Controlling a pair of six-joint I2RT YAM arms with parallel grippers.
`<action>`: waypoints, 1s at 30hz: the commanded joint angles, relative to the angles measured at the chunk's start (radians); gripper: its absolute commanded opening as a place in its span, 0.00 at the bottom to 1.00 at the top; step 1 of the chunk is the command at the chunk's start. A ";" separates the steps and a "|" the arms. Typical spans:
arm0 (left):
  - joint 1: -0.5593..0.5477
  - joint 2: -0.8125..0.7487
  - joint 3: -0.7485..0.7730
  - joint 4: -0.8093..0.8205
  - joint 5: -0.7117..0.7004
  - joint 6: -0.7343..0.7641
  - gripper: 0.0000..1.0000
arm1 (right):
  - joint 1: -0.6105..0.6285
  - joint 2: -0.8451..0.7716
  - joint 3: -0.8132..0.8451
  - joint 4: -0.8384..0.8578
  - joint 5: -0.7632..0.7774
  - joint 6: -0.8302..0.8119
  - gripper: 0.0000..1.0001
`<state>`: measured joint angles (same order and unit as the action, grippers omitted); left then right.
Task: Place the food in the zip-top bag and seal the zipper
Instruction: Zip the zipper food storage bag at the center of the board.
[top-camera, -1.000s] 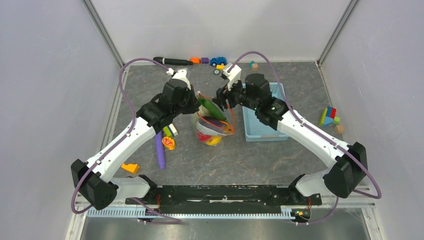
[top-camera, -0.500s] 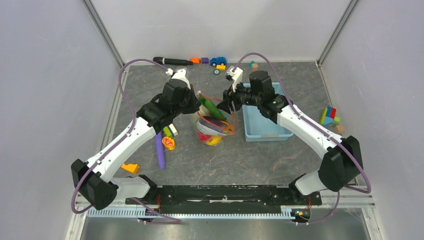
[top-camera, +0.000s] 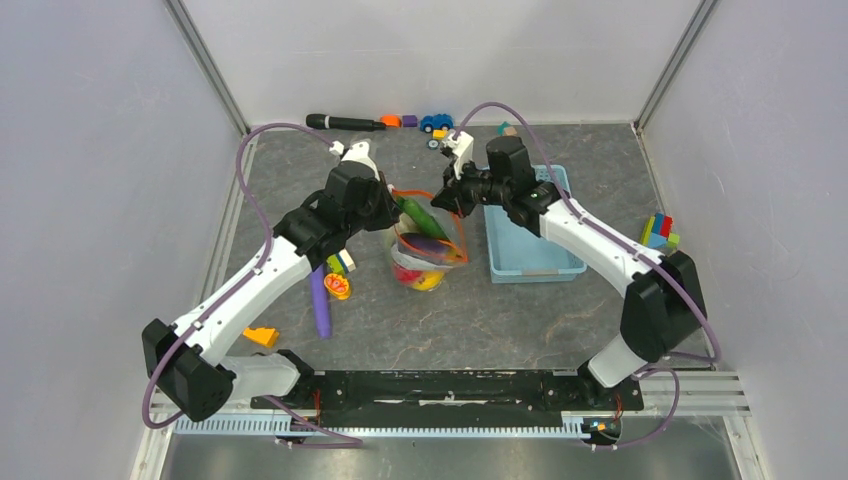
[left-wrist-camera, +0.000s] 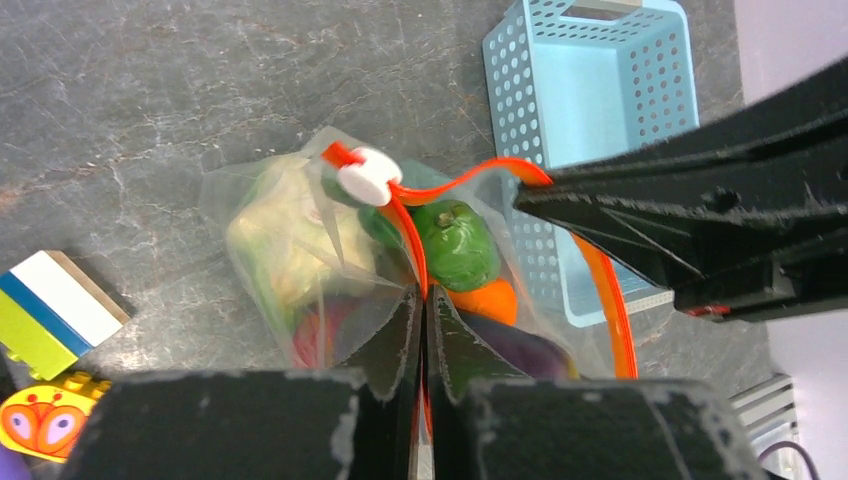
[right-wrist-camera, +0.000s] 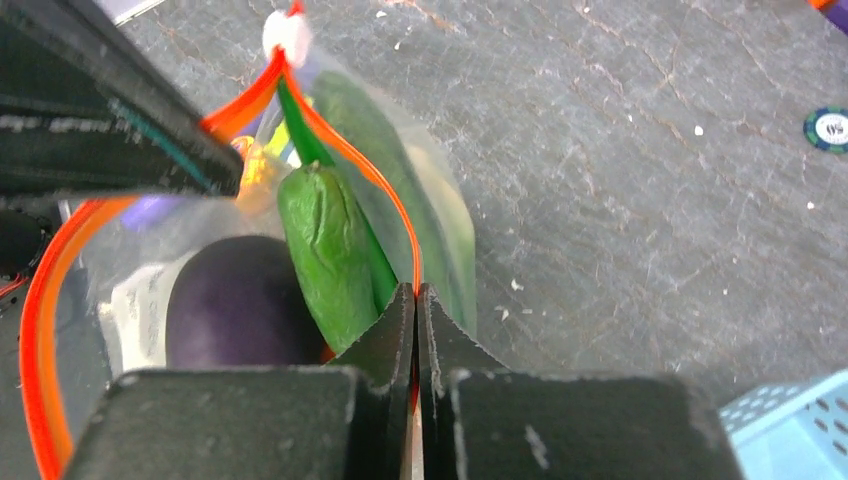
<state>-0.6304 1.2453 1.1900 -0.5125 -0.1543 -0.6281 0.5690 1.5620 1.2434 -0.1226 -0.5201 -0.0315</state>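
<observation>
The clear zip-top bag (top-camera: 428, 258) stands mid-table with its mouth up, held by both grippers. Inside lies the food: pale cabbage (left-wrist-camera: 280, 235), green cucumber (right-wrist-camera: 325, 250), purple eggplant (right-wrist-camera: 235, 305) and an orange piece (left-wrist-camera: 490, 300). My left gripper (left-wrist-camera: 421, 292) is shut on the orange-red zipper (left-wrist-camera: 405, 225) at the mouth's left side, just below the white slider (left-wrist-camera: 367, 176). My right gripper (right-wrist-camera: 414, 290) is shut on the zipper (right-wrist-camera: 350, 150) on the opposite lip. The mouth gapes between them. From above, the left gripper (top-camera: 392, 205) and right gripper (top-camera: 440, 200) nearly meet.
A light blue basket (top-camera: 530, 255) stands right of the bag. A long purple stick (top-camera: 319, 305), a striped block (top-camera: 343, 262) and an orange toy (top-camera: 337, 287) lie to its left. A yellow wedge (top-camera: 262, 337), coloured blocks (top-camera: 658, 235), a black microphone (top-camera: 345, 122) and a toy car (top-camera: 436, 122) lie farther off.
My right gripper has come down at the bag's mouth and shut on the zipper. The left gripper has kept its hold.
</observation>
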 joint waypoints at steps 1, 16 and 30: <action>-0.005 -0.049 -0.039 0.071 -0.004 -0.113 0.08 | 0.002 0.075 0.145 0.054 -0.061 -0.022 0.00; -0.086 -0.107 -0.220 0.357 -0.019 -0.328 0.23 | 0.034 0.306 0.432 -0.059 -0.181 -0.159 0.00; -0.081 -0.278 -0.096 -0.016 -0.185 0.238 1.00 | 0.033 0.306 0.415 -0.103 -0.182 -0.214 0.00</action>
<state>-0.7151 1.0439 1.0431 -0.4129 -0.1925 -0.6193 0.6014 1.8805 1.6386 -0.2253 -0.6735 -0.2134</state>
